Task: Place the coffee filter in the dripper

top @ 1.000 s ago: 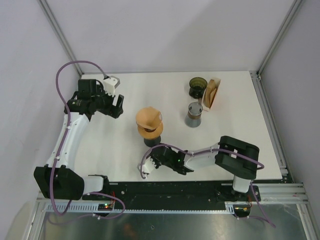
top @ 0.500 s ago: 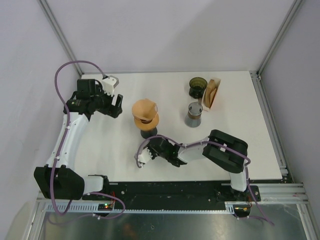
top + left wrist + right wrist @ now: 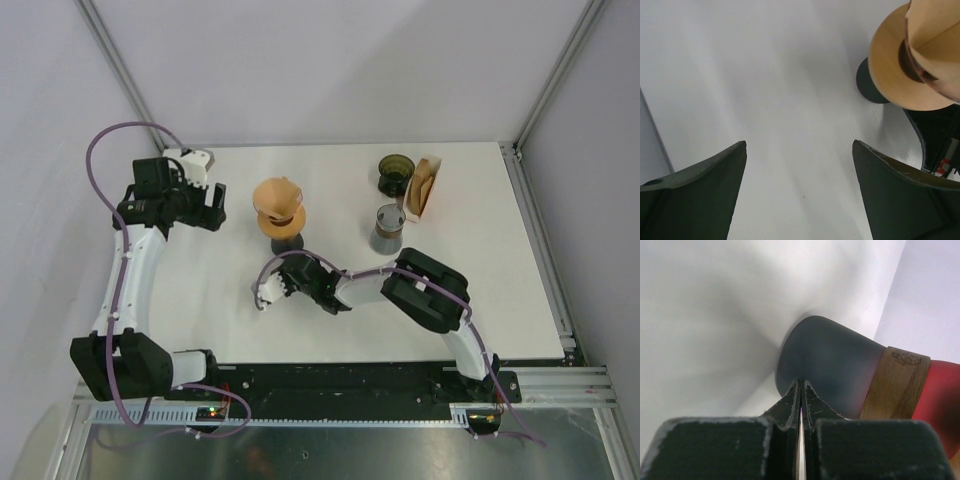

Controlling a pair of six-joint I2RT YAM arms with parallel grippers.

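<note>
**Sitting in the dripper (image 3: 284, 226): one paper filter (image 3: 275, 194)**

So, one tan paper filter, cone-shaped with a folded seam, is seated in the dripper's wide mouth and pokes up above the rim. The dripper is built in layers: a matte dark-grey foot (image 3: 830, 360), a wooden band (image 3: 895, 385), then a glossy red body (image 3: 935, 400). A tiny mark is burned into the band, but it can't be read.

The right gripper (image 3: 293, 268) is clenched tight with nothing in it. Its two black fingertips are pressed together and pointed at the grey foot from close by; whether contact is made can't be told. The left gripper (image 3: 800, 150) is spread wide and empty over the smooth white table (image 3: 480, 300), off to the dripper's left.

At the far side two cups are counted, a dark green cup (image 3: 395, 172) and a smoky grey cup (image 3: 388, 228). One cardboard holder (image 3: 425, 187) is there too, with tan papers stood in it.
</note>
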